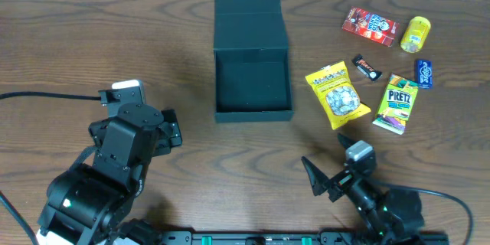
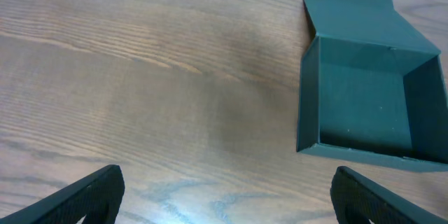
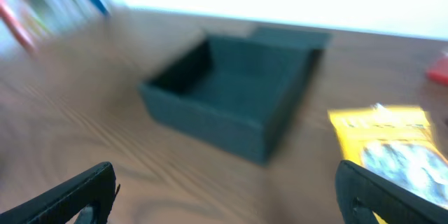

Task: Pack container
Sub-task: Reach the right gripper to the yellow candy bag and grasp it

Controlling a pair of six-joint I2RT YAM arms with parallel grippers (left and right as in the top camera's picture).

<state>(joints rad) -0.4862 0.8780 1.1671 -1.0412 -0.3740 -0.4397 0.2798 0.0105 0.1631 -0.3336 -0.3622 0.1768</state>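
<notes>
From overhead, the container (image 1: 253, 84) sits on the table (image 1: 92, 38) at about 12 o'clock from the table's middle. It is open, and its flap lid (image 1: 249, 11) is folded back flat toward the far edge. Nothing lies inside it. My left gripper (image 1: 170, 129) hangs over bare wood at 8 o'clock from the container, well apart from it. My right gripper (image 1: 328, 164) is at 5 o'clock from the container, its two fingers spread wide and holding nothing.

At 3 o'clock from the container lies a yellow bag (image 1: 337, 94), with a green pack (image 1: 396, 103) just beside it. Farther out at 2 o'clock are a red box (image 1: 370, 24), a yellow tub (image 1: 416, 33), a small dark bar (image 1: 367, 66) and a small blue pack (image 1: 424, 73).

In my left wrist view, my fingers (image 2: 91, 196) stand far apart at the bottom corners, wide and empty. The container (image 2: 364, 105) is at 2 o'clock from my left gripper (image 2: 224, 206), with its dark inside showing and the lid lying beyond it.

My right wrist view is blurred. My fingers (image 3: 70, 196) are again at the bottom corners, wide with nothing between them. The container (image 3: 231, 105) is at 12 o'clock from my right gripper (image 3: 224, 206), open side up. The yellow bag (image 3: 392, 143) lies at 2 o'clock, near the container's right wall but apart from it. Something red (image 3: 439, 73) shows at the right edge, too blurred to make out.
</notes>
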